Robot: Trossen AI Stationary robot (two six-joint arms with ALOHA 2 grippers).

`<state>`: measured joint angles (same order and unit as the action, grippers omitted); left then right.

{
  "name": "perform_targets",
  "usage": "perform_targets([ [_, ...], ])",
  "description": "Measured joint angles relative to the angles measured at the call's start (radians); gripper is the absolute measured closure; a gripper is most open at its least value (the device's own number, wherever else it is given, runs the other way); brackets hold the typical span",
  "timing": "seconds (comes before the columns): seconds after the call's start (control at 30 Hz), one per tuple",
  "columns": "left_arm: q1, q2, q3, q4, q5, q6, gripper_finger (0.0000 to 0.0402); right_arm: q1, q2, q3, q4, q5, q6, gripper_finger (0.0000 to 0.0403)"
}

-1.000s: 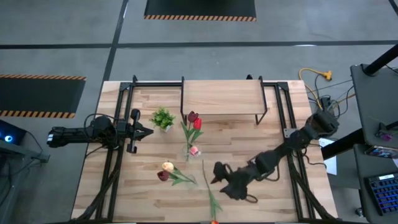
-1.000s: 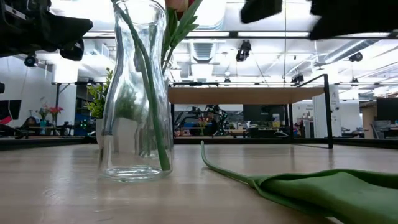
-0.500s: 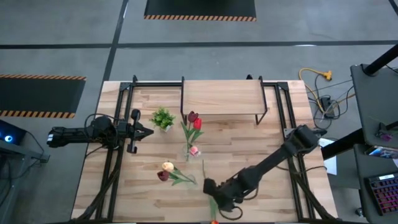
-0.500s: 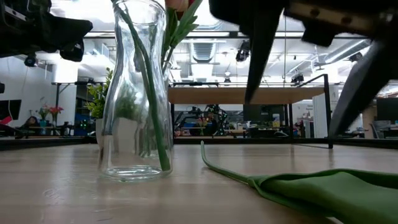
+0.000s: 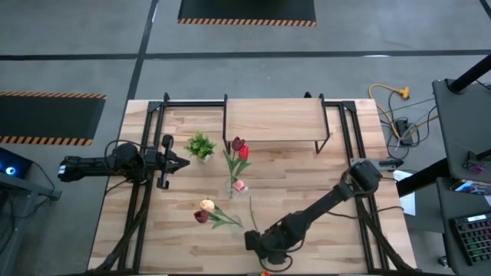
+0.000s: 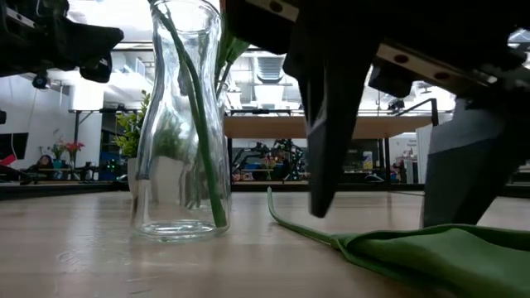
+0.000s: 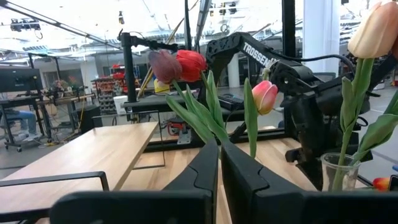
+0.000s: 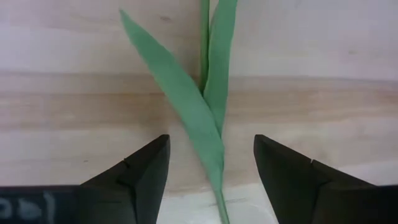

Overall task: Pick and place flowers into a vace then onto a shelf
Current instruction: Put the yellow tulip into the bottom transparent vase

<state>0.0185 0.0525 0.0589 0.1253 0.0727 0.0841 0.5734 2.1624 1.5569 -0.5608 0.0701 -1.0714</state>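
Note:
A clear glass vase stands mid-table with red, maroon and pink tulips in it. Two more flowers stand in a second glass vase to its near left. Another tulip lies flat toward the near edge by its stem and leaves. My right gripper hangs open over it, pointing steeply down, one finger on each side of the leaves, apart from them. My left gripper waits shut at the left. The shelf stands at the far side.
A small bushy green plant sits between my left gripper and the vase. Black frame rails run along both sides of the table. Bare wood lies to the right of the lying tulip.
My right gripper has gone toward the table's left and near edge and down, rolling its wrist and tipping steeply downward. It now stands low over the lying tulip's stem. The flowers and the vases have kept still.

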Motion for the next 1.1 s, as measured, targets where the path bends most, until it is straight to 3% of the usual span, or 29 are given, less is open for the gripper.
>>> perform_targets([
  [0.13,0.0,0.0,0.0,0.002,0.0,0.0,0.0398,-0.033,0.0,0.002,-0.011,-0.117,-0.009,0.0192],
  [0.4,0.0,0.0,0.0,0.002,0.0,0.0,0.0398,-0.072,0.0,-0.011,-0.02,-0.199,-0.003,0.0264],
  [0.77,0.0,0.0,0.0,0.0,0.0,0.0,0.0398,-0.085,0.0,-0.018,-0.012,-0.213,0.055,0.0385],
  [1.1,0.0,0.0,0.0,-0.001,0.0,0.0,0.0398,-0.095,-0.005,-0.018,-0.157,-0.202,0.324,0.0395],
])
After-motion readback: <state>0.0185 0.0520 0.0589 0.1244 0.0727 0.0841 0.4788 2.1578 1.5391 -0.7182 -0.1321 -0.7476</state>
